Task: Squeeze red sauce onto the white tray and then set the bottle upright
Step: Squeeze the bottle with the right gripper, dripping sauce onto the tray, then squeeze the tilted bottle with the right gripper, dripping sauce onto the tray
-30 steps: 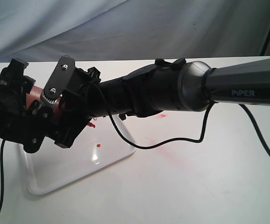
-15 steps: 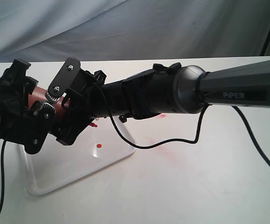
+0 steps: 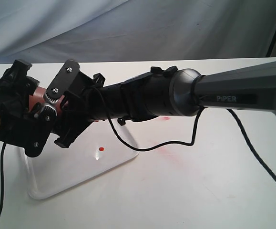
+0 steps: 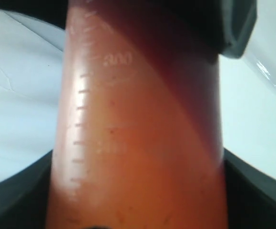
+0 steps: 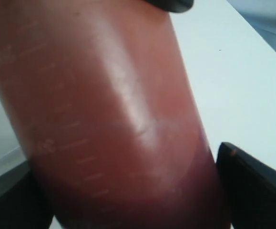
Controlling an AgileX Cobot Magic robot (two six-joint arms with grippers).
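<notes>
The bottle [image 3: 34, 97] is held off the table over the white tray's [image 3: 71, 177] left part, and only a strip of its orange-red body shows between the two grippers. My left gripper [image 3: 36, 107] is shut on it from the left. My right gripper [image 3: 64, 113] reaches across and is closing on it. The nozzle and cap are hidden behind the right gripper. One small round drop of red sauce [image 3: 101, 149] lies on the tray. The bottle [image 4: 138, 124] fills the left wrist view between dark fingers [image 4: 18, 191]. In the right wrist view the bottle [image 5: 104, 119] sits against a finger [image 5: 252, 186].
The right arm [image 3: 214, 95] spans the table from the right edge, with a black cable [image 3: 166, 145] looping under it. Faint pink smears [image 3: 164, 149] mark the white table to the right of the tray. A grey cloth hangs behind.
The right arm has slid leftward and its gripper has started closing on the bottle. The red nozzle tip that showed below the gripper is now hidden. The drop on the tray is unchanged.
</notes>
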